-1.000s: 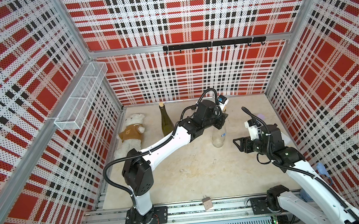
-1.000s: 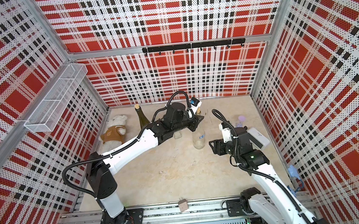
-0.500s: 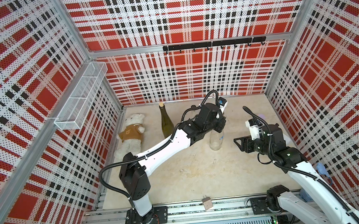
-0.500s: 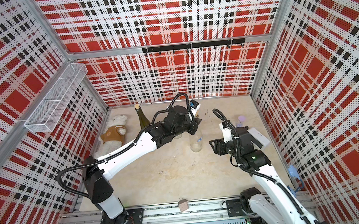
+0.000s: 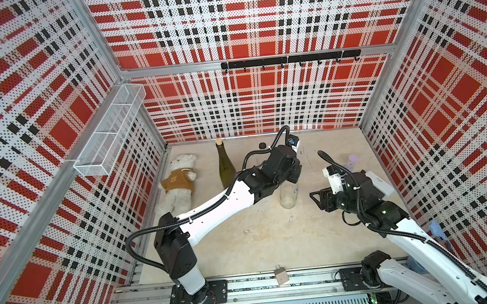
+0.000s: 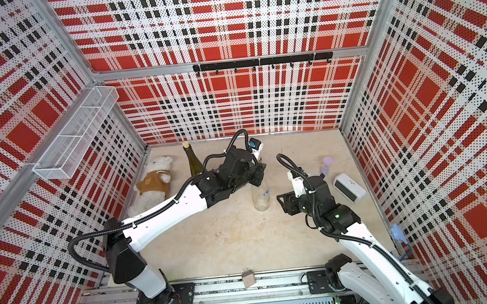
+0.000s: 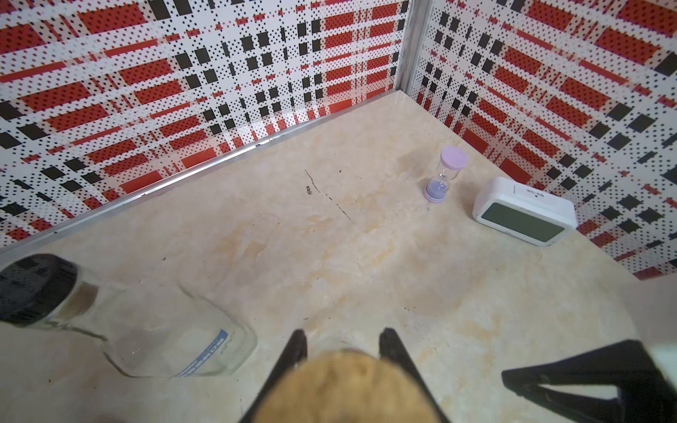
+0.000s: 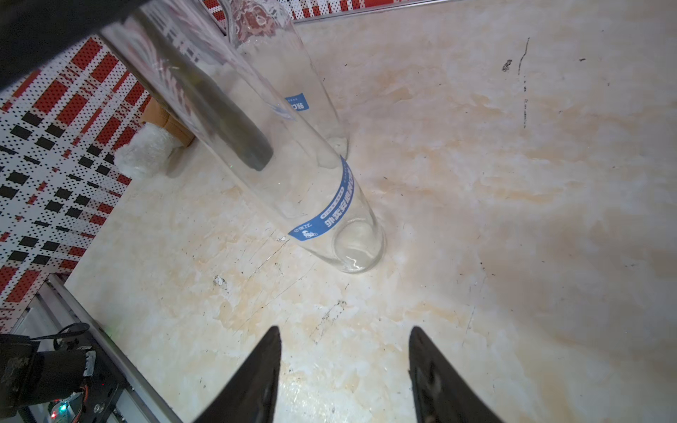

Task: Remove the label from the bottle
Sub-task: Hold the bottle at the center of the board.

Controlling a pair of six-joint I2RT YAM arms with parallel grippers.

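Note:
A clear glass bottle (image 5: pixel 288 195) (image 6: pixel 261 199) stands upright mid-table, its top under my left gripper (image 5: pixel 292 181). In the left wrist view the left gripper (image 7: pixel 342 348) is shut on the bottle's blurred brown stopper (image 7: pixel 348 388). A blue label (image 8: pixel 335 207) wraps the bottle (image 8: pixel 293 175) just above its base; whether the base touches the table I cannot tell. To the bottle's right my right gripper (image 5: pixel 318 198) (image 8: pixel 344 331) faces it with its jaws open and empty, a short way off the glass.
A second clear bottle (image 7: pixel 146 329) with a black cap stands behind the held one. A green wine bottle (image 5: pixel 226 167) and a teddy bear (image 5: pixel 179 184) are at the back left. A purple hourglass (image 7: pixel 445 175) and a white clock (image 7: pixel 524 212) sit by the right wall.
The left arm has carried the bottle a little back toward me and to the left. The right gripper's jaws have narrowed somewhat; that arm has barely shifted.

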